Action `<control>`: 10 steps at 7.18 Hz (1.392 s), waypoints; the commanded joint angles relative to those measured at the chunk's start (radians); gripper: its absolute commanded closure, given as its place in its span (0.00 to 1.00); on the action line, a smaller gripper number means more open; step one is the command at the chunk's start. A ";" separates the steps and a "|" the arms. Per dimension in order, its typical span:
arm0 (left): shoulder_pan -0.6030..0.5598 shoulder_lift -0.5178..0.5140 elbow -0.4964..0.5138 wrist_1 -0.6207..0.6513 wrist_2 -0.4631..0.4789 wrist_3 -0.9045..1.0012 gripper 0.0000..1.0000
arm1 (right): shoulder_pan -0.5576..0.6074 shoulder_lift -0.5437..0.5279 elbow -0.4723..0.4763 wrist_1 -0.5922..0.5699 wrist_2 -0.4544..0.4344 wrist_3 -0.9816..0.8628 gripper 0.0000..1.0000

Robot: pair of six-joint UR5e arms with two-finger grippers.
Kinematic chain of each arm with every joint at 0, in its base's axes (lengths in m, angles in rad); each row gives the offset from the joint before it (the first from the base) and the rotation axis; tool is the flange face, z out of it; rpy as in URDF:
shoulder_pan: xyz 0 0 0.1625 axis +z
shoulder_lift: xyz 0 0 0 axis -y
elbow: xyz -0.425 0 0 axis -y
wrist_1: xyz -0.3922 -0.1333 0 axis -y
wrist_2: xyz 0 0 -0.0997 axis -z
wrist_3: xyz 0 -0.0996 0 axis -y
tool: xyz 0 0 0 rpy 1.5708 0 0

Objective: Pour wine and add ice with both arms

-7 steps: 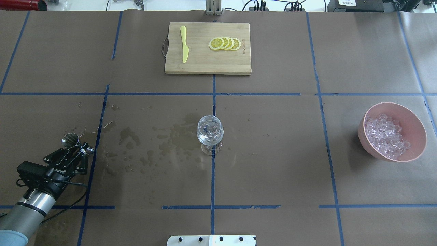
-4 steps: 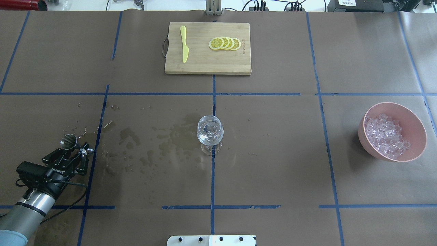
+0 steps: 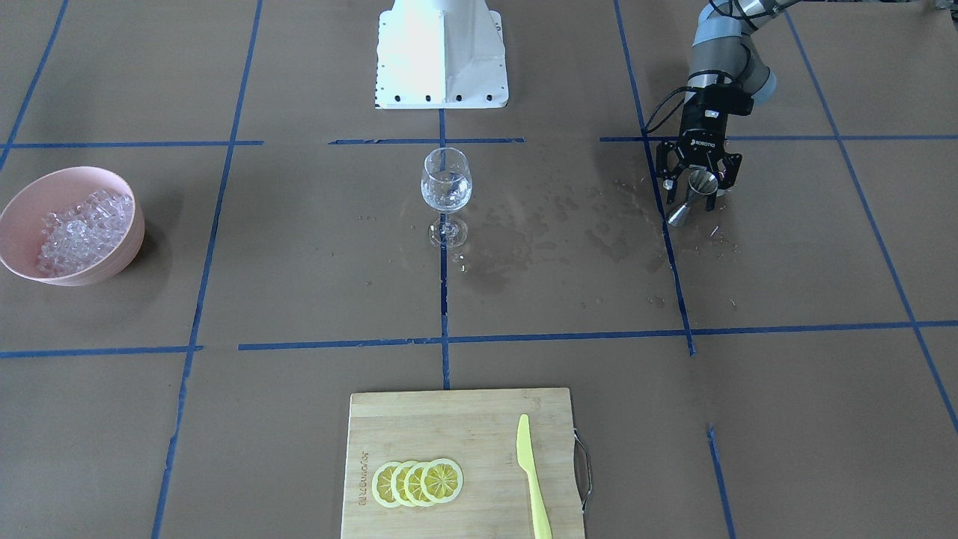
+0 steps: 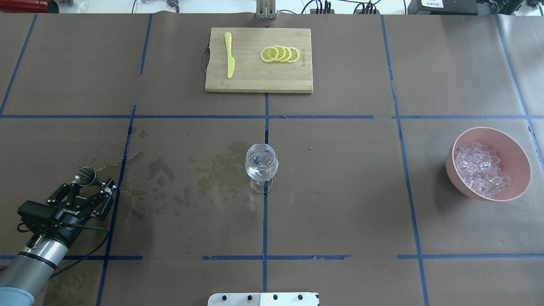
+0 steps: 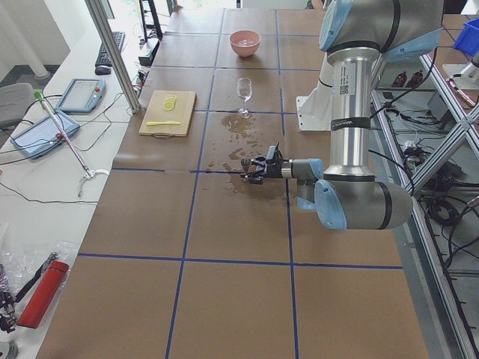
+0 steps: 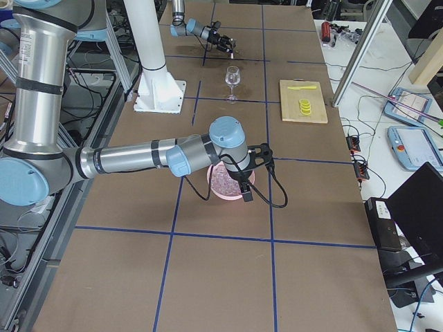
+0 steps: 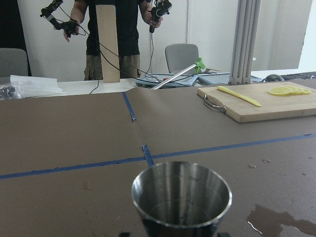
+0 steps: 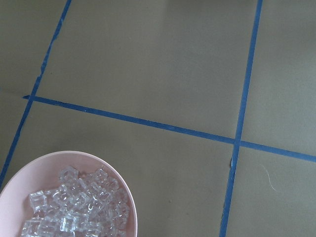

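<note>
left pincer (image 3: 697, 186): fingers apart, straddling the upright steel jigger (image 3: 682, 215) on the counter (image 4: 340, 191); i judge pouring done. wine (image 4: 261, 170) sits in the centre glass (image 4: 262, 155). right pincer (image 6: 246, 188): state indeterminable; positioned over ice (image 4: 479, 169) in the pink bowl (image 4: 522, 170) for pickup.

1. I see a wooden cutting board (image 4: 255, 78) at the overhead frame's top centre.
2. A yellow knife (image 4: 229, 55) lies on its left part.
3. Overlapping lemon slices (image 4: 280, 54) lie on its right part.
4. Wet stains (image 4: 204, 174) darken the brown paper left of centre.
</note>
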 commanded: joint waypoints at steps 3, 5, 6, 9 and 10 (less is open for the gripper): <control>-0.002 0.000 -0.026 -0.069 0.077 0.030 0.00 | 0.000 0.000 0.000 0.000 0.000 0.000 0.00; -0.003 0.002 -0.033 -0.150 0.089 0.108 0.00 | 0.000 0.000 0.000 -0.002 0.000 0.000 0.00; -0.003 0.002 -0.046 -0.216 0.100 0.183 0.00 | 0.000 0.000 0.000 -0.002 0.000 0.000 0.00; -0.006 0.002 -0.128 -0.362 0.086 0.450 0.00 | 0.000 0.000 -0.002 -0.002 0.000 0.000 0.00; -0.024 0.012 -0.133 -0.364 0.025 0.456 0.00 | 0.000 0.000 -0.003 -0.002 0.000 0.000 0.00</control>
